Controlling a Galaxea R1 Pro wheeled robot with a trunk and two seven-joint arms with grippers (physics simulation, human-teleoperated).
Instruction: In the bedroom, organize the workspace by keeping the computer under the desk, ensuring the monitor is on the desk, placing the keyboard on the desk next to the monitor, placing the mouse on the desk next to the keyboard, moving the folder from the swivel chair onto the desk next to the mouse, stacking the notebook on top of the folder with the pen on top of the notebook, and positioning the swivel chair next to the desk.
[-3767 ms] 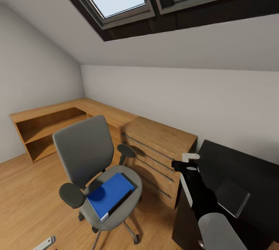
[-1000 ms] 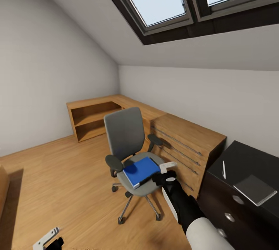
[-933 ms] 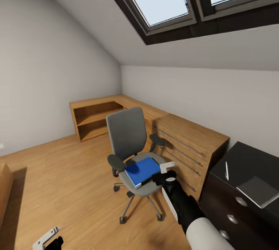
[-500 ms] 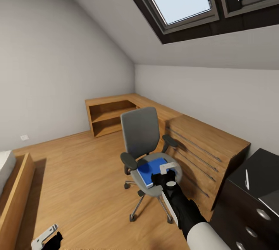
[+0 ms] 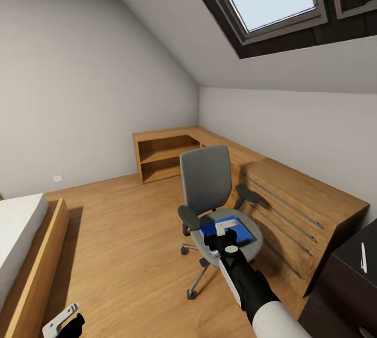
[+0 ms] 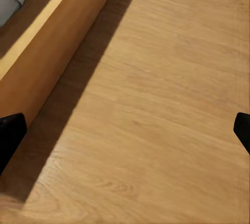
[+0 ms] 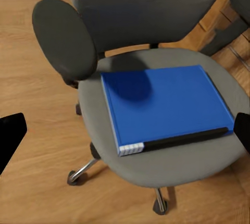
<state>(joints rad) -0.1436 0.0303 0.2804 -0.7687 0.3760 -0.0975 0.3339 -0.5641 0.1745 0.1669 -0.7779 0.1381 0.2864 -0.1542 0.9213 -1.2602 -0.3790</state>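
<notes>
The folder (image 7: 164, 107) lies flat on the chair (image 5: 207, 183) seat, centre-right in the room. The right gripper (image 5: 224, 231) hangs above it, jaws wide, evidently lined up for pickup. The left gripper (image 5: 62, 322) hangs low, near-left, wide and empty.

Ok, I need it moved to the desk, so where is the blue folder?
The folder lies flat on the swivel chair seat, right of centre in the head view, directly under the right gripper.
</notes>
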